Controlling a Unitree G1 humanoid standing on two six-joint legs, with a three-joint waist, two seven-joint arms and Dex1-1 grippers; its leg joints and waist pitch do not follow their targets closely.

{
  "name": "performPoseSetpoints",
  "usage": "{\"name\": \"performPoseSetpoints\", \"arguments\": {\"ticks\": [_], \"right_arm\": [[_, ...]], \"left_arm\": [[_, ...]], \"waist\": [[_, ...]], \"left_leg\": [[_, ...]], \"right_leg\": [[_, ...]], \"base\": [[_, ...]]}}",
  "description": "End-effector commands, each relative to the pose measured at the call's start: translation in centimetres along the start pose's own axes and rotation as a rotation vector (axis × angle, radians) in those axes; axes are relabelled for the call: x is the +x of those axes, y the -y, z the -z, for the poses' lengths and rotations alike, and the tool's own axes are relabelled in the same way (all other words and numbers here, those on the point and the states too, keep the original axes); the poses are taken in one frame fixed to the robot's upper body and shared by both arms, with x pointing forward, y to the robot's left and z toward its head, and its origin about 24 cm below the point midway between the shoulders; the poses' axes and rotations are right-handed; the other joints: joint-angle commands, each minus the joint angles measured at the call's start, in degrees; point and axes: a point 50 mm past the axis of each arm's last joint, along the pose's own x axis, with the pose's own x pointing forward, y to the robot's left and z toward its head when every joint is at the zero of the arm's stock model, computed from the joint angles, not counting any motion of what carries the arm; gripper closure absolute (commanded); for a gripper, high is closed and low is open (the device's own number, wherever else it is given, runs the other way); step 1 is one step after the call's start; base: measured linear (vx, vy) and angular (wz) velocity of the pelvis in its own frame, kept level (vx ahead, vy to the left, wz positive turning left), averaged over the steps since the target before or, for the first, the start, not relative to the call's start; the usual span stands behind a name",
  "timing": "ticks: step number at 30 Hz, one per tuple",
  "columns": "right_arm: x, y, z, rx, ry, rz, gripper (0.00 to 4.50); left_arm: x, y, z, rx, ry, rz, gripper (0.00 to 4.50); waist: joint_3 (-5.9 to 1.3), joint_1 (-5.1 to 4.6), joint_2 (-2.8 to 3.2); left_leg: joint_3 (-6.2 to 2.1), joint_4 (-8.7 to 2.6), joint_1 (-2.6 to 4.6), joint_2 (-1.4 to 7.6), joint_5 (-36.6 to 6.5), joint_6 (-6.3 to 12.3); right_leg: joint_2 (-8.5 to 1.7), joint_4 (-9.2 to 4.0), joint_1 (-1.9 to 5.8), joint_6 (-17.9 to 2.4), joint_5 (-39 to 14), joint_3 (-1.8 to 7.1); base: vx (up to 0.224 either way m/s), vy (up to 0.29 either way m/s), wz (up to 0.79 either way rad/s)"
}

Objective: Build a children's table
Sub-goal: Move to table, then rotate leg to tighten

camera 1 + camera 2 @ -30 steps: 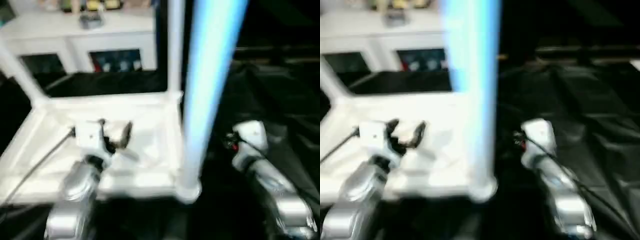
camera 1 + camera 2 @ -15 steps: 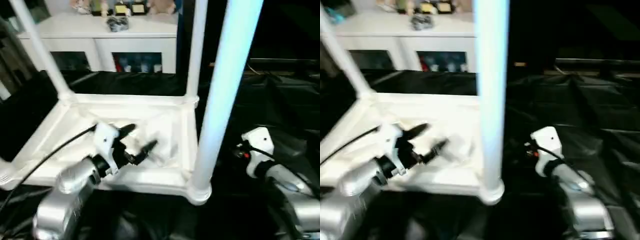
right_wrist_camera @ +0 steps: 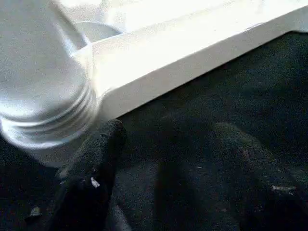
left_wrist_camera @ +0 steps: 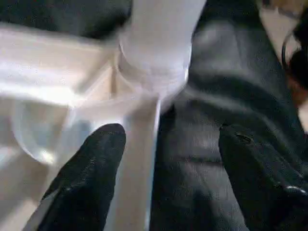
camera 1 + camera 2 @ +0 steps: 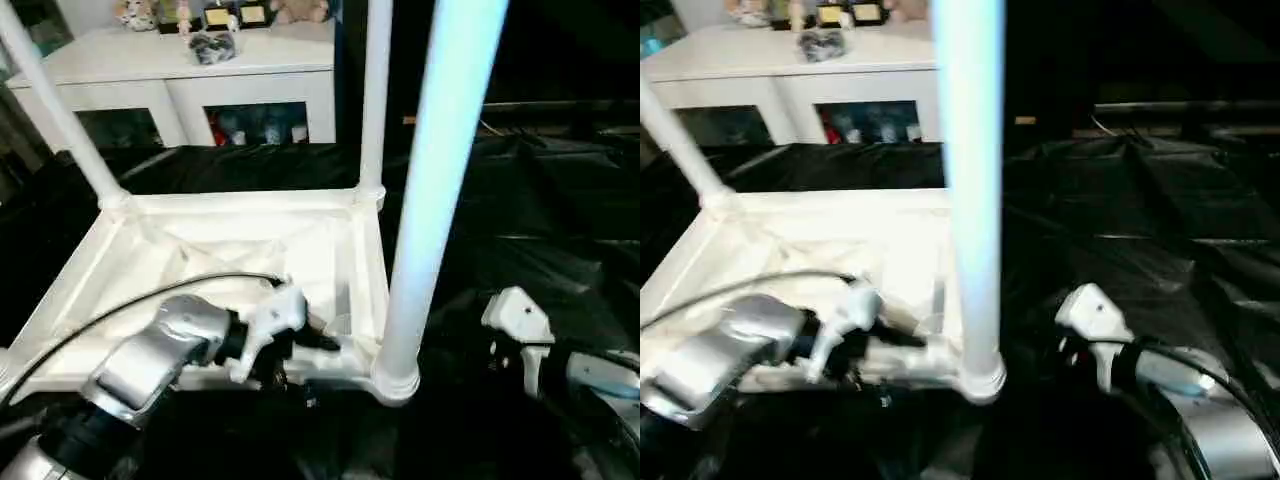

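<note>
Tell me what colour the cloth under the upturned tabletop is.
Black, somewhat glossy and wrinkled. The cloth shows best in the left eye view, beside the white tabletop.

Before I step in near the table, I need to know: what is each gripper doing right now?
Left gripper: open, fingers straddling the tabletop edge by the near leg, not clamped.
Right gripper: open, holding nothing, beside that corner.

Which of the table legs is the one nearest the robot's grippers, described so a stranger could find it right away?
Start at the white tabletop lying upside down on the black sheet, in front of the white cabinet. Go to its near corner, between the left gripper and right gripper. The leg there looks widest, with a bluish sheen.
</note>
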Motion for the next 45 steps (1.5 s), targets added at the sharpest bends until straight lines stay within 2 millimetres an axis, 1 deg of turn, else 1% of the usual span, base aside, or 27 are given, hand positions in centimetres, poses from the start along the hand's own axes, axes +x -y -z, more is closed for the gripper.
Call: {"name": "performPoseSetpoints", "arguments": {"ticks": [1, 3, 4, 5, 7, 9, 10, 11, 12, 13, 14, 15, 18, 25, 26, 27, 28, 29, 31, 32, 34, 38, 40, 42, 43, 44, 45], "right_arm": [[0.0, -0.4, -0.3, -0.016, -0.004, -0.031, 1.32], [0.0, -0.5, -0.3, -0.019, -0.009, -0.036, 1.32], [-0.1, -0.6, -0.3, -0.020, -0.014, -0.042, 1.32], [-0.1, -0.6, -0.3, -0.021, -0.015, -0.043, 1.32], [-0.1, -0.8, -0.3, -0.022, -0.022, -0.051, 1.32], [-0.3, -0.9, -0.3, -0.020, -0.028, -0.058, 1.32], [-0.4, -1.0, -0.2, -0.019, -0.035, -0.058, 1.32], [-0.4, -1.1, -0.1, -0.019, -0.039, -0.058, 1.32], [-0.4, -1.1, -0.1, -0.019, -0.041, -0.057, 1.32], [-0.5, -1.1, -0.1, -0.022, -0.043, -0.055, 1.32], [-0.5, -1.2, -0.1, -0.024, -0.044, -0.053, 1.32], [-0.5, -1.2, -0.1, -0.025, -0.045, -0.052, 1.32], [-0.5, -1.4, 0.0, -0.025, -0.049, -0.049, 1.32], [-0.5, -1.8, -0.2, -0.025, -0.046, -0.072, 1.32], [-0.5, -1.8, -0.2, -0.029, -0.048, -0.075, 1.32], [-0.5, -1.7, -0.2, -0.031, -0.049, -0.076, 1.32], [-0.6, -1.6, -0.3, -0.032, -0.049, -0.077, 1.32], [-0.6, -1.5, -0.3, -0.036, -0.053, -0.080, 1.32], [-0.5, -1.3, -0.3, -0.041, -0.056, -0.083, 1.32], [-0.5, -1.1, -0.4, -0.048, -0.059, -0.087, 1.32], [-0.5, -1.0, -0.4, -0.050, -0.060, -0.089, 1.32], [-0.6, -0.6, -0.5, -0.057, -0.063, -0.094, 1.32], [-0.4, -0.4, -0.6, -0.058, -0.061, -0.096, 1.32], [-0.3, -0.4, -0.6, -0.060, -0.059, -0.099, 1.32], [0.0, -0.4, -0.7, -0.064, -0.054, -0.105, 1.32], [0.2, -0.5, -0.7, -0.063, -0.046, -0.110, 1.32], [0.3, -0.5, -0.8, -0.062, -0.040, -0.113, 1.32]], "left_arm": [[0.0, -0.6, 0.7, -0.010, -0.063, -0.074, 1.27], [0.1, -1.0, 0.7, -0.019, -0.059, -0.114, 1.62], [0.2, -1.3, 0.7, -0.025, -0.063, -0.141, 1.62], [0.2, -1.4, 0.7, -0.027, -0.064, -0.145, 1.77], [0.3, -1.5, 0.7, -0.039, -0.069, -0.162, 1.87], [0.4, -1.3, 0.6, -0.055, -0.065, -0.158, 2.05], [0.5, -1.2, 0.5, -0.065, -0.056, -0.148, 2.21], [0.5, -1.1, 0.4, -0.069, -0.052, -0.143, 2.32], [0.5, -1.1, 0.4, -0.070, -0.051, -0.143, 2.40], [0.4, -1.1, 0.5, -0.071, -0.049, -0.143, 2.47], [0.4, -1.0, 0.5, -0.072, -0.048, -0.143, 2.55], [0.4, -0.9, 0.5, -0.071, -0.040, -0.136, 2.64], [0.7, -0.4, 0.5, -0.063, -0.028, -0.107, 2.85], [0.8, -0.3, 0.8, -0.054, -0.055, -0.118, 3.45], [0.8, -0.3, 1.0, -0.052, -0.066, -0.122, 3.52], [0.9, -0.3, 1.3, -0.050, -0.080, -0.128, 3.66], [0.9, -0.3, 1.4, -0.049, -0.085, -0.131, 3.66], [0.8, -0.3, 1.7, -0.042, -0.106, -0.143, 3.79], [0.8, -0.3, 2.1, -0.033, -0.128, -0.151, 3.93], [0.8, -0.2, 2.5, -0.031, -0.146, -0.151, 4.03], [0.8, -0.1, 2.7, -0.034, -0.154, -0.151, 4.13], [0.9, 0.1, 2.9, -0.032, -0.159, -0.157, 4.38], [0.9, -0.1, 2.8, -0.047, -0.119, -0.188, 4.43], [0.8, -0.1, 2.8, -0.064, -0.086, -0.207, 4.48], [0.7, -0.4, 2.7, -0.102, -0.039, -0.241, 4.48], [0.5, -0.6, 2.6, -0.128, -0.013, -0.272, 4.48], [0.4, -0.8, 2.6, -0.142, 0.000, -0.292, 4.48]], "waist": [[-3.03, 0.28, -1.12], [-3.44, 0.40, -0.94], [-3.30, 0.55, -0.32], [-3.24, 0.59, -0.49], [-3.08, 0.83, -0.03], [-2.92, 0.86, -0.18], [-2.68, 0.64, 0.72], [-2.62, 0.64, 0.27], [-2.46, 0.48, 0.72], [-2.47, 0.49, 0.52], [-2.49, 0.61, 1.50], [-2.47, 0.40, 0.93], [-2.44, 0.28, 1.47], [-2.58, 0.26, 1.63], [-2.56, 0.16, 0.90], [-2.55, 0.26, 0.74], [-2.48, 0.25, 1.22], [-2.54, 0.28, 0.72], [-2.46, 0.23, 0.95], [-2.46, 0.13, -0.08], [-2.44, 0.31, 0.37], [-2.59, 0.59, -0.53], [-2.53, 0.52, -0.30], [-2.53, 0.39, -0.67], [-2.51, 0.11, -1.46], [-2.61, 0.11, -1.14], [-2.55, 0.01, -1.45]], "left_leg": [[-3.42, -4.05, -0.65, 6.38, -6.90, 6.12], [-3.24, -3.44, -0.87, 6.19, -2.98, 8.38], [-3.30, -3.42, -0.98, 6.22, -2.85, 9.18], [-3.27, -3.46, -0.85, 6.33, -3.59, 9.29], [-3.49, -3.83, -0.60, 6.72, -6.86, 8.32], [-3.47, -4.10, -0.35, 6.93, -8.96, 7.29], [-3.48, -4.27, -0.24, 6.93, -11.42, 6.09], [-3.61, -4.43, -0.26, 6.92, -12.65, 5.53], [-3.44, -4.40, -0.01, 6.75, -13.91, 4.89], [-3.50, -4.42, -0.11, 6.71, -13.89, 4.88], [-3.60, -4.35, -0.15, 6.68, -13.77, 4.63], [-3.53, -4.42, -0.33, 6.62, -13.66, 4.69], [-3.56, -4.29, -0.57, 6.59, -11.83, 5.52], [-3.56, -4.15, -0.75, 6.40, -10.16, 6.39], [-3.52, -4.26, -0.79, 6.47, -10.39, 6.39], [-3.57, -4.32, -0.77, 6.52, -10.45, 6.38], [-3.57, -4.35, -0.68, 6.53, -10.79, 6.26], [-3.64, -4.34, -0.80, 6.59, -10.38, 6.38], [-3.65, -4.36, -0.76, 6.56, -10.84, 6.31], [-3.57, -4.47, -0.82, 6.59, -10.73, 6.40], [-3.59, -4.47, -0.78, 6.56, -10.57, 6.36], [-3.52, -4.41, -0.95, 6.66, -8.66, 6.88], [-3.51, -4.40, -0.99, 6.68, -8.57, 7.02], [-3.52, -4.42, -0.87, 6.75, -8.94, 7.00], [-3.33, -4.35, -0.94, 6.68, -8.97, 6.96], [-3.33, -4.19, -1.05, 6.52, -8.02, 7.14], [-3.31, -4.23, -1.06, 6.54, -8.00, 7.33]], "right_leg": [[-6.93, -5.00, 1.84, -12.12, -5.30, 4.17], [-6.80, -4.60, 1.65, -12.74, 0.66, 3.82], [-6.75, -4.55, 1.56, -12.85, 0.75, 3.62], [-6.68, -4.79, 1.45, -12.72, -0.34, 3.52], [-6.70, -5.00, 1.37, -12.50, -5.20, 3.56], [-6.75, -5.19, 1.30, -12.49, -7.12, 3.75], [-6.70, -5.39, 1.23, -12.49, -8.83, 3.79], [-6.77, -5.54, 1.40, -12.10, -10.37, 3.90], [-6.73, -5.86, 1.18, -11.96, -12.23, 3.96], [-6.77, -5.82, 1.29, -11.84, -12.82, 4.03], [-6.92, -5.65, 1.36, -11.79, -13.27, 4.07], [-6.83, -5.88, 1.44, -11.26, -14.23, 4.05], [-6.84, -5.92, 1.33, -10.67, -13.58, 4.01], [-6.72, -6.02, 1.18, -8.80, -16.48, 3.90], [-6.64, -6.20, 1.11, -8.45, -16.99, 3.93], [-6.72, -6.07, 1.10, -8.48, -17.27, 3.96], [-6.71, -6.11, 0.94, -8.36, -18.05, 3.95], [-6.81, -5.98, 1.05, -8.26, -17.55, 4.04], [-6.81, -6.12, 0.92, -8.10, -17.96, 4.00], [-6.81, -6.25, 0.97, -8.02, -17.85, 3.99], [-6.93, -6.08, 0.92, -8.29, -18.32, 4.00], [-7.04, -5.77, 1.07, -9.02, -15.17, 4.02], [-7.03, -5.80, 1.02, -9.20, -14.65, 3.92], [-7.02, -5.77, 0.99, -9.70, -13.77, 3.89], [-7.04, -5.77, 1.08, -10.15, -13.27, 3.87], [-7.13, -5.63, 1.20, -10.58, -12.45, 3.81], [-7.06, -5.75, 1.14, -10.63, -12.49, 3.84]], "base": [[0.000, 0.000, 0.00], [0.000, 0.000, 0.00], [0.000, 0.000, 0.00], [0.000, 0.000, 0.00], [0.000, 0.000, 0.00], [0.000, 0.000, 0.00], [0.000, 0.000, 0.00], [0.000, 0.000, 0.00], [0.000, 0.000, 0.00], [0.000, 0.000, 0.00], [0.000, 0.000, 0.00], [0.000, 0.000, 0.00], [0.000, 0.000, 0.00], [0.000, 0.000, 0.00], [0.000, 0.000, 0.00], [0.000, 0.000, 0.00], [0.000, 0.000, 0.00], [0.000, 0.000, 0.00], [0.000, 0.000, 0.00], [0.000, 0.000, 0.00], [0.000, 0.000, 0.00], [0.000, 0.000, 0.00], [0.000, 0.000, 0.00], [0.000, 0.000, 0.00], [0.000, 0.000, 0.00], [0.000, 0.000, 0.00], [0.000, 0.000, 0.00]]}}
